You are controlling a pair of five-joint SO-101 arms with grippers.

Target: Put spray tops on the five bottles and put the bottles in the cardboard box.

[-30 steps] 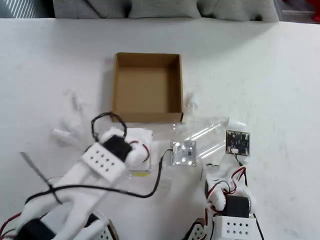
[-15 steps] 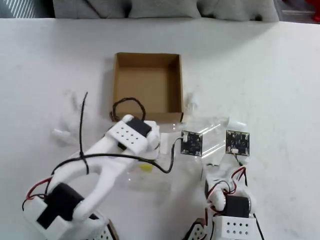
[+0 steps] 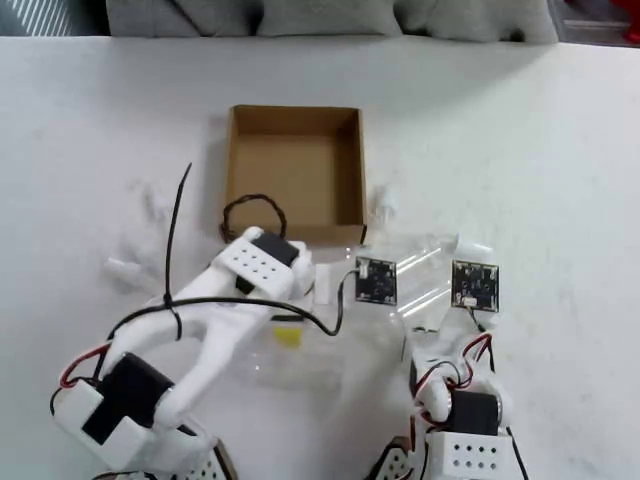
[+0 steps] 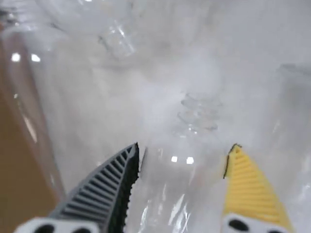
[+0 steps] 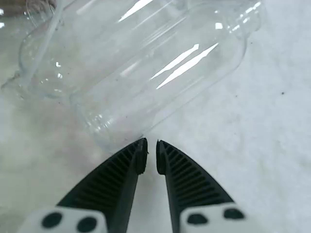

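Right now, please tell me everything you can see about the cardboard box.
The cardboard box is brown, square and shallow, open at the top, with no flaps showing. No bottle lies in it yet. It sits flat on the white table. Clear bottles lie by its near right corner; I cannot tell whether they touch it.

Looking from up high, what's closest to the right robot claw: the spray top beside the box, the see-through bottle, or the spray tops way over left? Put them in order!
From the right gripper:
1. The clear bottle, lying just ahead.
2. The lone spray top, just right of the box.
3. The spray tops, far left of it.
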